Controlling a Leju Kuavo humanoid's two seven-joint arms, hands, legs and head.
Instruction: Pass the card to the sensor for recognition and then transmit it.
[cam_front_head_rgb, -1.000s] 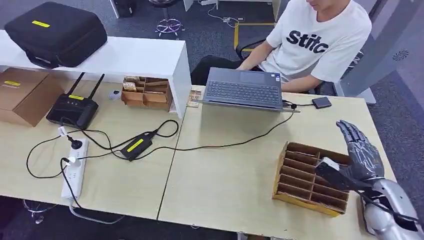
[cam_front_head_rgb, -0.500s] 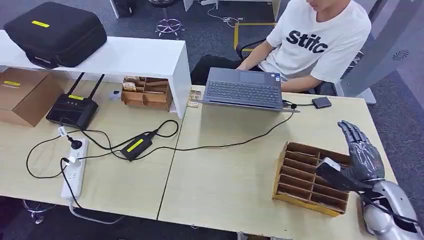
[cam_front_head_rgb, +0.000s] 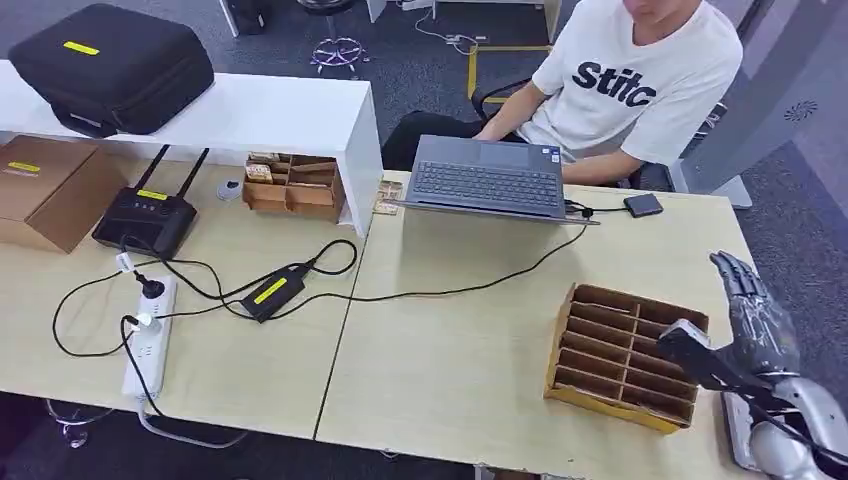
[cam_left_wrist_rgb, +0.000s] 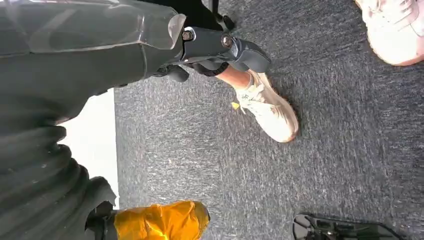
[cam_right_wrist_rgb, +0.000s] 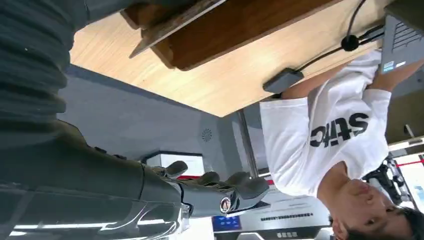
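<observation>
I see the right hand (cam_front_head_rgb: 755, 325) at the counter's (cam_front_head_rgb: 470, 340) right edge, just beside the cardboard slotted box (cam_front_head_rgb: 625, 355), fingers stretched out and apart, thumb angled over the box's right end; nothing gripped. In the right wrist view the same hand (cam_right_wrist_rgb: 215, 192) shows fingers extended with nothing in them. Card: I can't make one out in the box slots from the head view, too small to tell, so I can't say where it lies relative to the hand. Left hand (cam_left_wrist_rgb: 210, 52) hangs over grey carpet; its fingers look stretched out, but whether they close on anything I can't tell. A person in a white T-shirt (cam_front_head_rgb: 640, 80) sits at the far side with a laptop (cam_front_head_rgb: 488, 178); a small dark device (cam_front_head_rgb: 643, 205) on a cable lies next to it, well apart from the right hand. Router (cam_front_head_rgb: 145, 218), power strip (cam_front_head_rgb: 150, 340) and black adapter (cam_front_head_rgb: 272, 292) sit on the left part of the counter.
</observation>
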